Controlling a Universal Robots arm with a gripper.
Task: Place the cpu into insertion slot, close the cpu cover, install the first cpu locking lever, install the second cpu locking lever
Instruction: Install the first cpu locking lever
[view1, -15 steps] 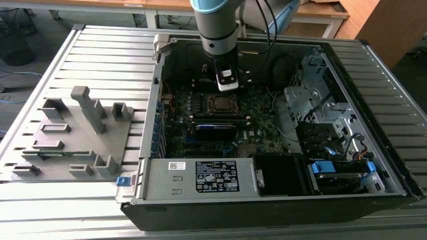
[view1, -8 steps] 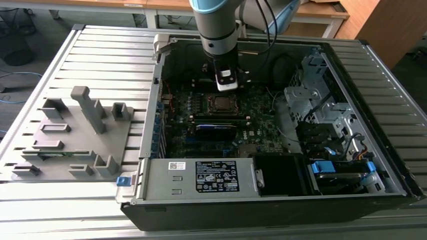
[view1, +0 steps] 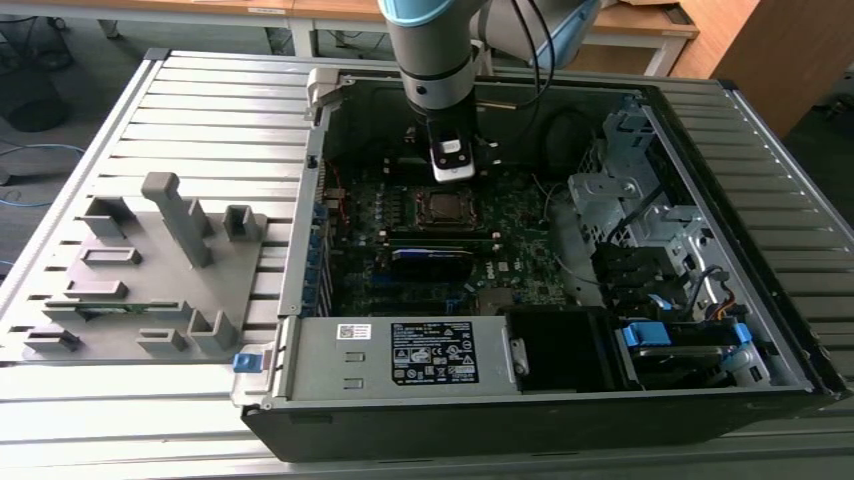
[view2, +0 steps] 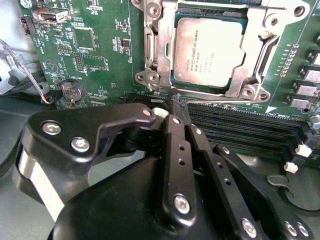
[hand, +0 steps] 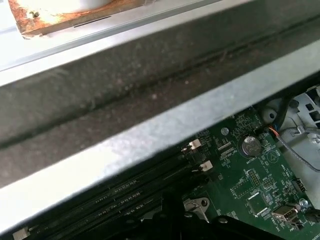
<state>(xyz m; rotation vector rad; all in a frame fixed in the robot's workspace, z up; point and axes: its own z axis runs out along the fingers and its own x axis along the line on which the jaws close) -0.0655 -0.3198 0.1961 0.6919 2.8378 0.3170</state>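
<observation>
Exterior view: a black open computer case (view1: 534, 425) lies on the slatted grey metal tabletop (view1: 200, 110). A grey moulded plastic fixture (view1: 147, 270) sits just beside it on the exterior view's left. The arm reaches down into the case, with the black gripper (view1: 454, 172) low over the green motherboard (view1: 521, 240), just beside the socket area. A silvery power-supply box (view1: 320, 365) sits near the case's front wall. Finger state cannot be read from here.

Second wrist view: this view gives the socket detail. The cpu (view2: 207, 52), a flat square chip with a dull grey metal top, is seated in the insertion slot (view2: 210, 12), a black socket. The cpu cover (view2: 161, 60), a thin silvery metal frame with a square cut-out, lies flat around the chip. The gripper (view2: 179, 105) has its fingers drawn narrow, with no gap seen at the tips and nothing seen between them. The tips sit at the frame's edge, between the socket and the long black memory slots (view2: 240, 127). A round silver coin cell (view2: 74, 90) lies well apart on the board. Whether either locking lever is latched cannot be told.

First wrist view: the grey metal case wall (hand: 150, 135) crosses the picture. Below it are the memory slots (hand: 130, 190) and the coin cell (hand: 248, 146).
</observation>
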